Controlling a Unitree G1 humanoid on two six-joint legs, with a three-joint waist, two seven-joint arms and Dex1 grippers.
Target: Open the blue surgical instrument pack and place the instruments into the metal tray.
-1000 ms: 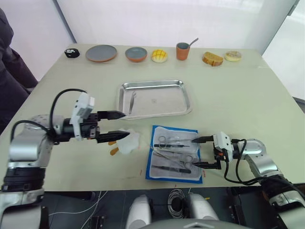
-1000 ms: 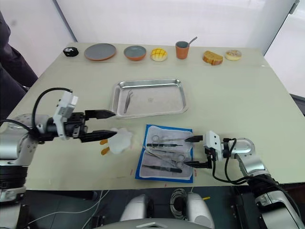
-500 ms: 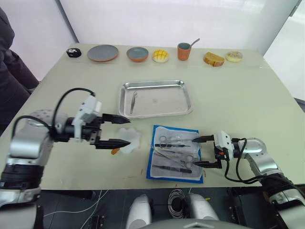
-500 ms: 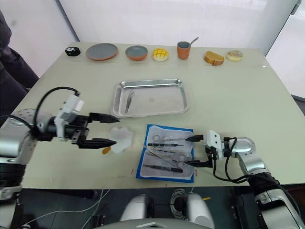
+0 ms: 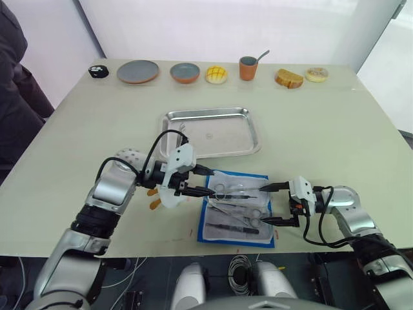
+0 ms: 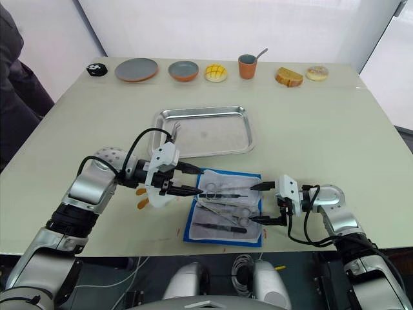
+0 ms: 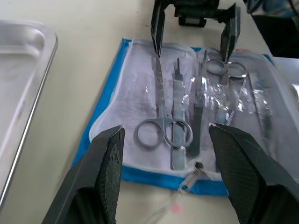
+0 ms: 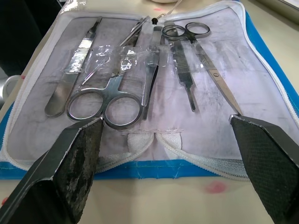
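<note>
With your left gripper [image 5: 205,182] partly open at the near-tray edge of the blue surgical instrument pack [image 5: 237,208], you are in the picking step: the pack lies unzipped and flat on the worktop [image 5: 322,123], just in front of the metal tray [image 5: 210,132]. The instruments [image 7: 180,112] rest on its clear inner face, ring-handled scissors [image 7: 161,121] nearest your fingertips. Your right gripper [image 5: 273,205] is wide, straddling the pack's opposite edge. One slim tool appears to sit in the tray already. Next, you likely need to lower over the scissors and close.
</note>
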